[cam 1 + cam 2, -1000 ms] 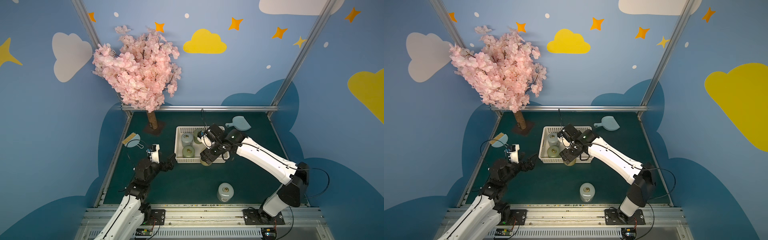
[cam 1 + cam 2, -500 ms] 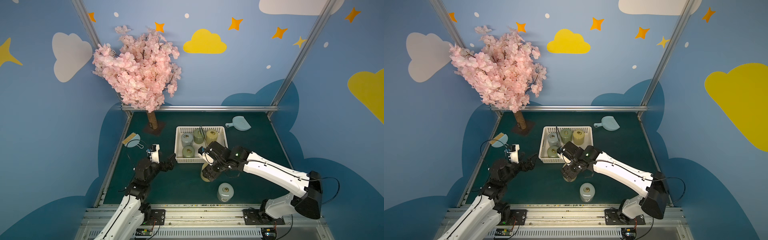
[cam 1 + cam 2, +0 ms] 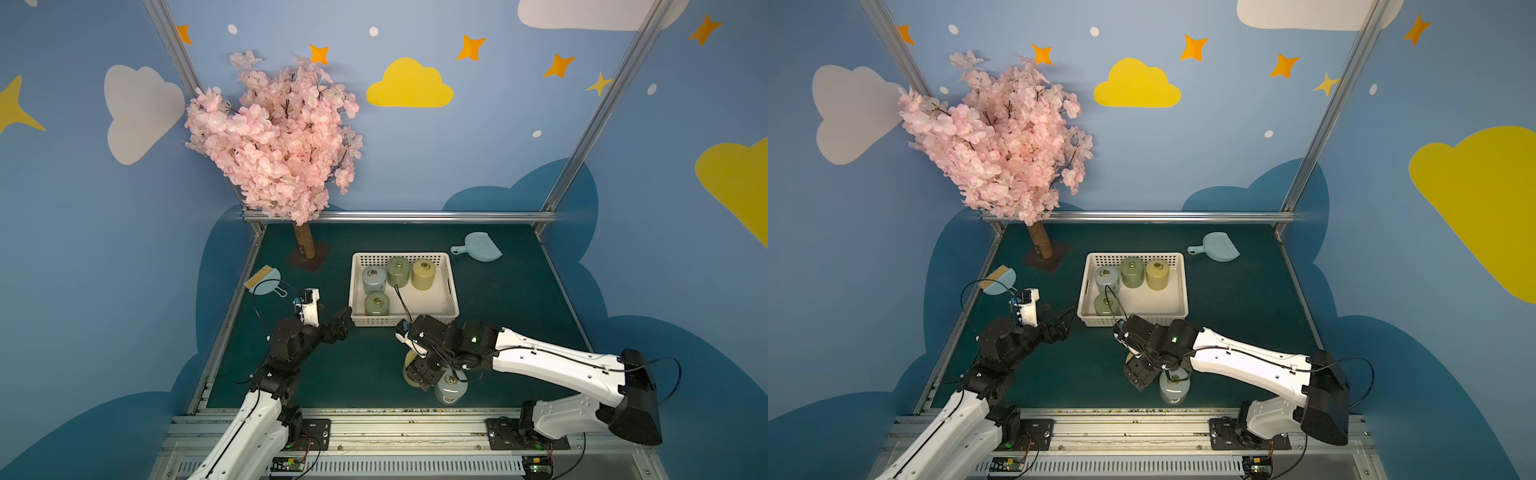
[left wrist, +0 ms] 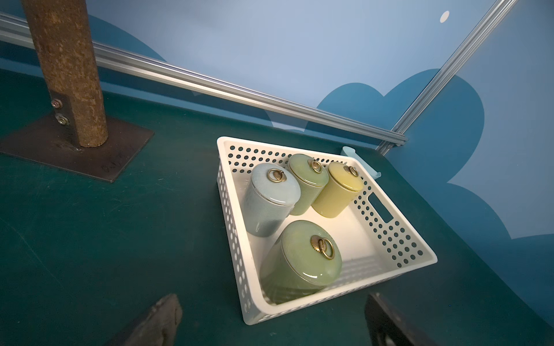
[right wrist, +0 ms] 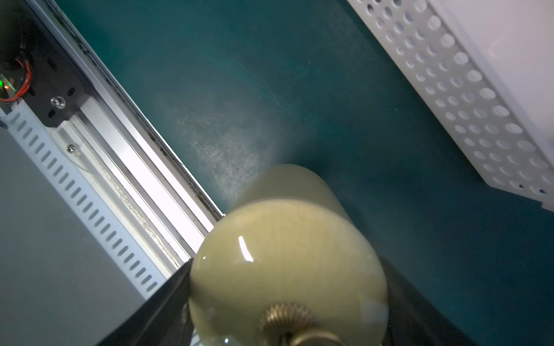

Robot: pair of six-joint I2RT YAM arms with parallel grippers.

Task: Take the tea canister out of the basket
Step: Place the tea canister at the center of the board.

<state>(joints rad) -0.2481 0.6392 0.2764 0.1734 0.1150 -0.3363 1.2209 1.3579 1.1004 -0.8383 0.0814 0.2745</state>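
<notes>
- While the right gripper (image 3: 424, 370) hangs over the near mat (image 3: 357, 386) in both top views, clamped on the cream tea canister (image 3: 408, 360), where is that canister relative to the basket (image 3: 454, 291)?
- Clear of it, on the near side, just beside a pale blue canister (image 3: 451, 390) standing on the mat. The set-down should probably go slightly left, so the two do not knock. The left gripper (image 3: 344, 318) hovers wide and empty, left of the basket.
- And the left wrist view?
- A green canister (image 4: 299, 257) stands in the basket's near left corner, three other canisters (image 4: 305, 182) along its far wall. Nothing lies between the spread fingers (image 4: 165, 313); that arm had best hold off.
- The right wrist view?
- Both dark fingers (image 5: 162, 308) press the cream tea canister's sides near its lid, brass knob (image 5: 287, 325) toward the camera. Whether its base touches the mat cannot be told. Given the glossy glaze, the robot should lower it straight and upright, and let go only once it rests flat, short of the front rail (image 5: 135, 155).
</notes>
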